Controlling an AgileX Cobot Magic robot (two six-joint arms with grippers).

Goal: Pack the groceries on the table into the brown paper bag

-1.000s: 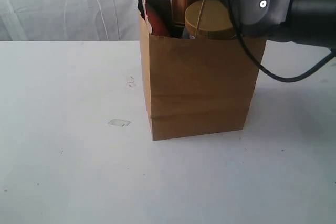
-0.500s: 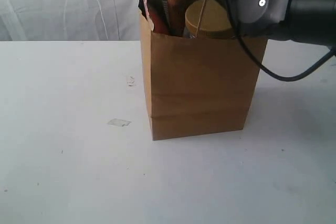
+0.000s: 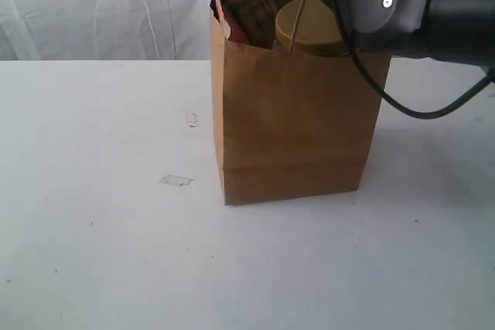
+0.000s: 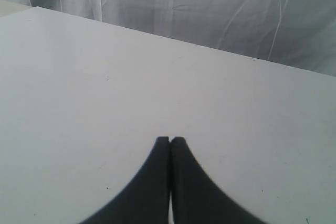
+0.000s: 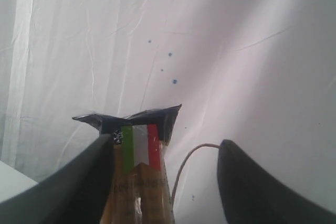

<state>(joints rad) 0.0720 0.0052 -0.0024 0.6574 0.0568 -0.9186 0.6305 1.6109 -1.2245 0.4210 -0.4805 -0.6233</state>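
Counter [image 3: 93,253] – white, brown paper bag [image 3: 294,121] upright on it. Inside bag: clear jar with tan lid [image 3: 313,27] poking above rim; long dark-blue-and-tan packet [image 3: 249,1] leaning, top end out above bag; reddish item [image 3: 232,27] at bag rim, kind unclear. Right claw [image 5: 167,141] over bag mouth – released, packet beside one finger, gap to other. Left claw [image 4: 170,140] clenched on nothing, over bare counter.

The white tabletop [image 3: 100,260] carries the brown paper bag [image 3: 294,129], which stands upright. Left of the bag lie a small pale scrap [image 3: 175,181] and a small white bit [image 3: 192,120]
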